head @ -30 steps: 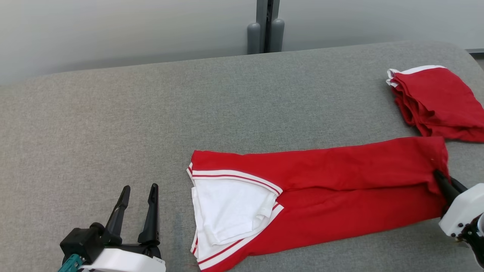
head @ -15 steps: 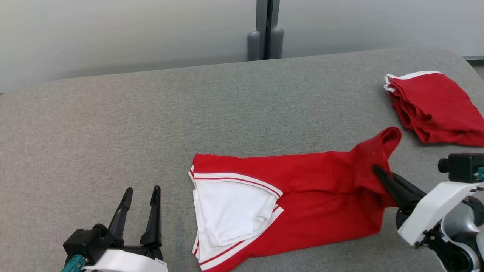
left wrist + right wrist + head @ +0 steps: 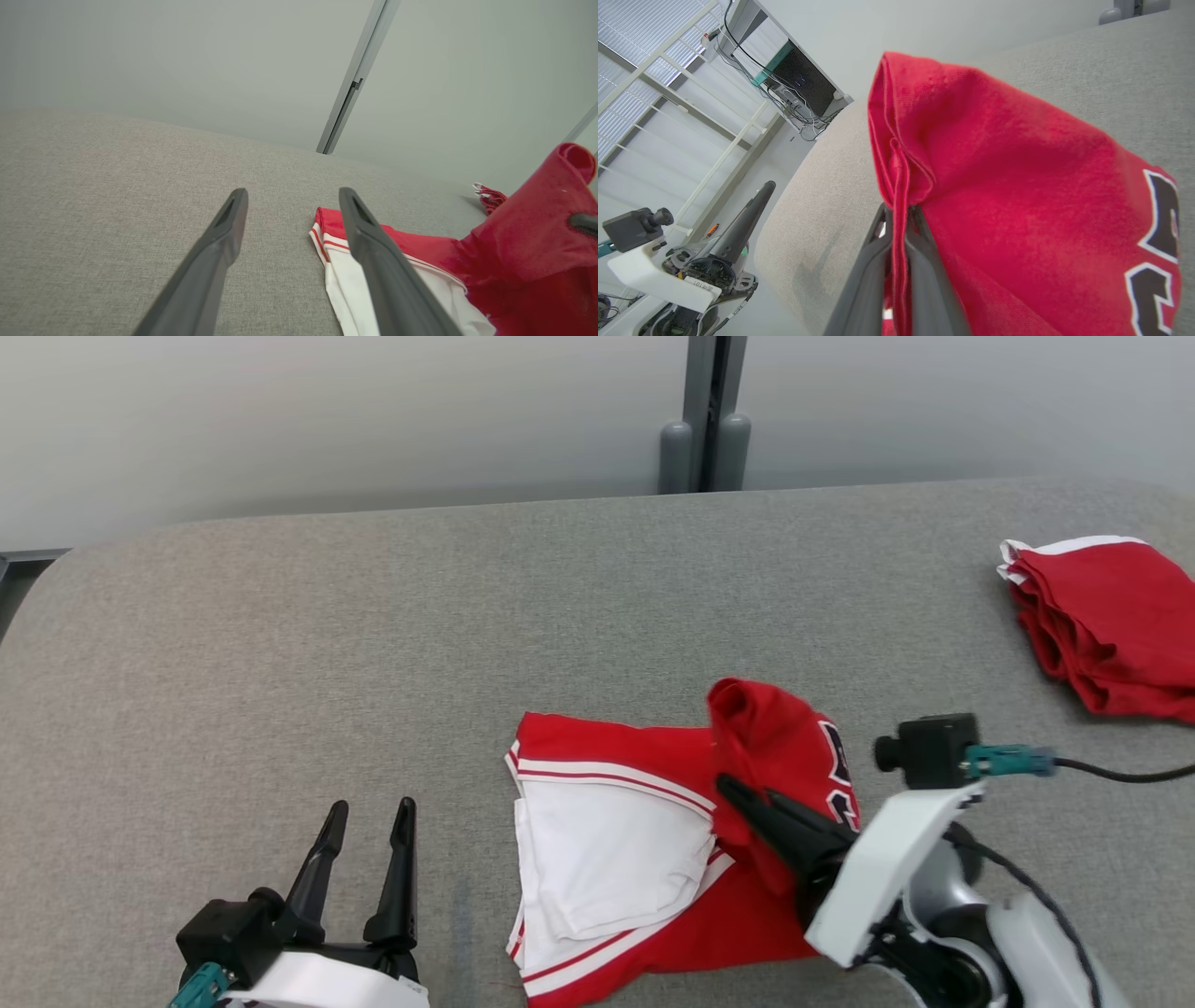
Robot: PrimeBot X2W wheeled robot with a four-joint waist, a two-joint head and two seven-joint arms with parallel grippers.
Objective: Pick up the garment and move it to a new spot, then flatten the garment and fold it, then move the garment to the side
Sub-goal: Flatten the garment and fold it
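1. Red jersey (image 3: 616, 859) lies on the gray table (image 3: 280, 644), well left of the folded red pile (image 3: 1111, 616).
2. Right claw (image 3: 730, 791) pinches its edge, lifted. Left claw (image 3: 372, 805) is spread, empty, farther left.
3. Soft, light, floppy, so I'd grab corners or hems.

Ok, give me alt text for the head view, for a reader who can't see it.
The right gripper, jaws shut, holds one end of a red garment lifted and doubled back over itself on a grey table. The left gripper rests open at lower left, apart from it; a folded red pile lies far right.
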